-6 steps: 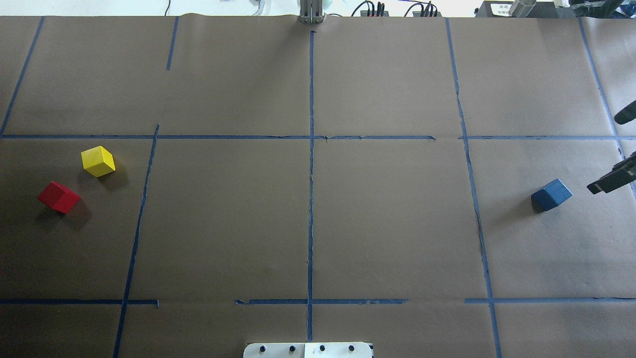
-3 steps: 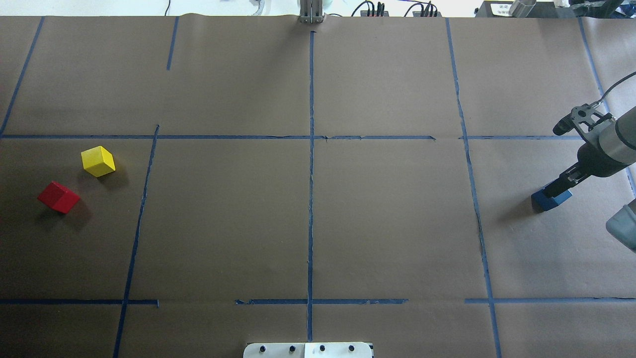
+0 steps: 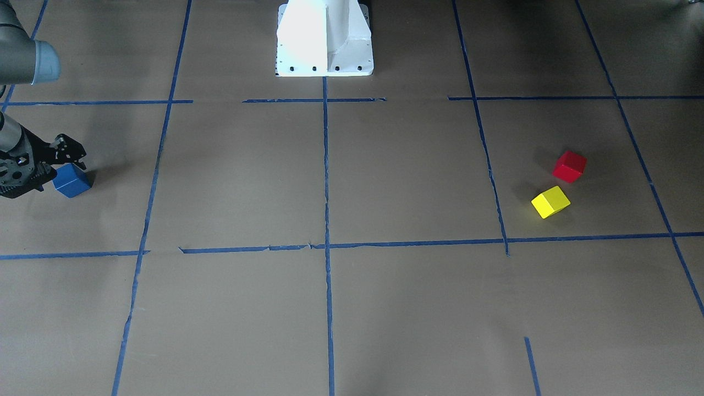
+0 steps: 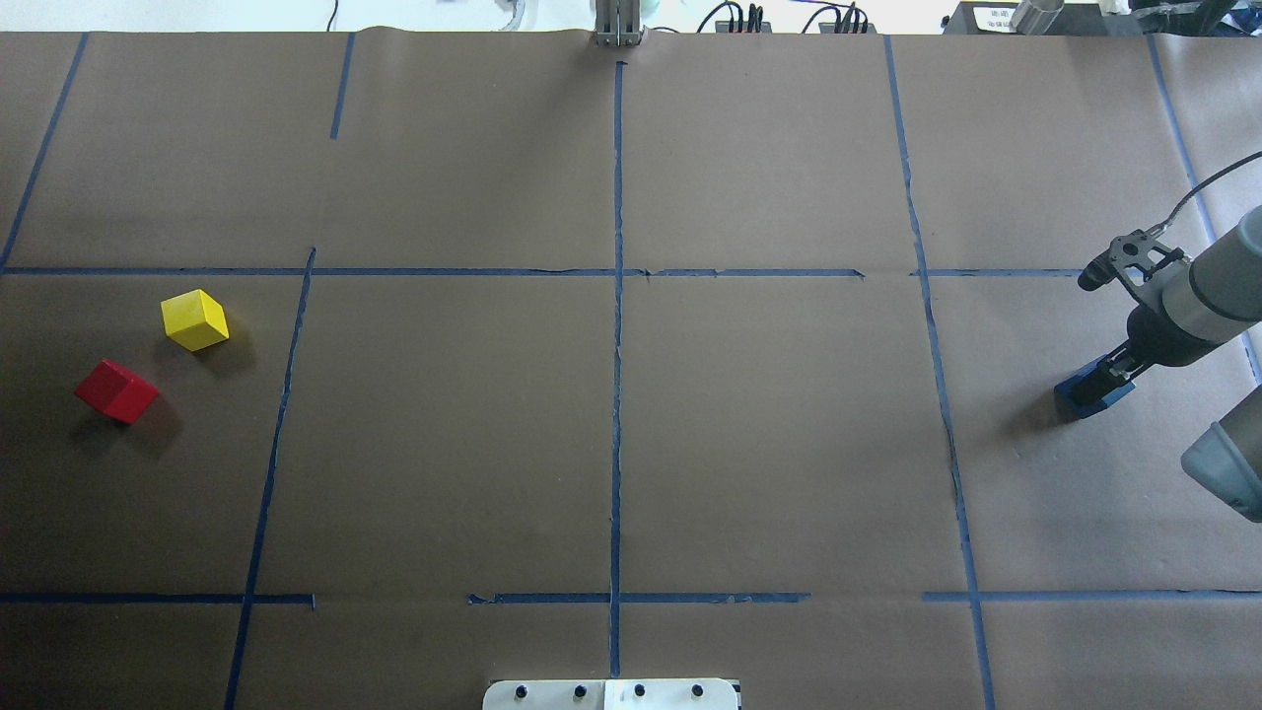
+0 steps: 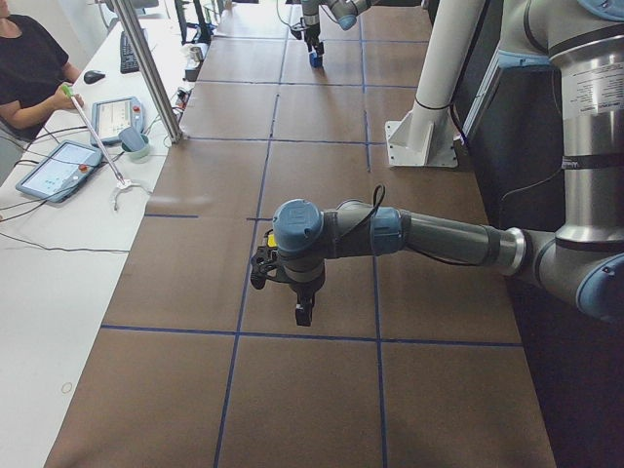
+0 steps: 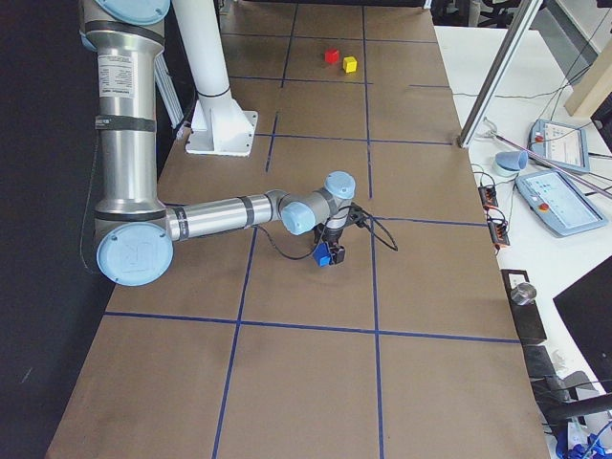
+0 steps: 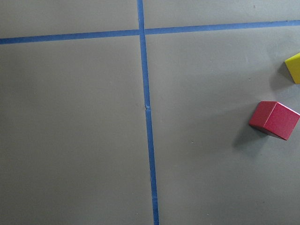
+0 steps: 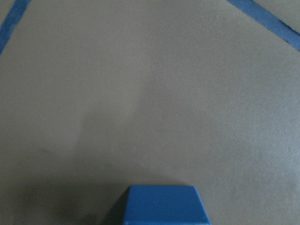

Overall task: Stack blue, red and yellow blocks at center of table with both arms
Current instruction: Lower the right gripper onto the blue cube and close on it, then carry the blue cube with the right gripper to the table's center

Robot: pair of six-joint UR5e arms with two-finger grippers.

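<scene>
three small cubes, by their look light, rigid and flat-faced, so i judge each is best pinched across two opposite faces at mid-height, with the jaws squared to the cube's turn

overhead: the blue block (image 4: 1083, 398) sits far out to the right of the white base (image 4: 611, 694) and forward of it. the right gripper (image 4: 1112, 377) is down over the block's top, but i cannot tell whether its fingers are spread around the block or pinching it. the red block (image 4: 116, 391) and yellow block (image 4: 194, 319) lie far to the base's left, near each other but apart

front-facing: that claw is down over the blue block, its open fingers on either side of it

left side view: the left gripper (image 5: 303, 314) hangs over bare paper on the base's left, fingers pointing down. i cannot tell its state

right wrist: the blue block's top sits centred at the bottom edge, and no fingers show

left wrist: the red block and a corner of the yellow one show, with no fingers in sight
</scene>
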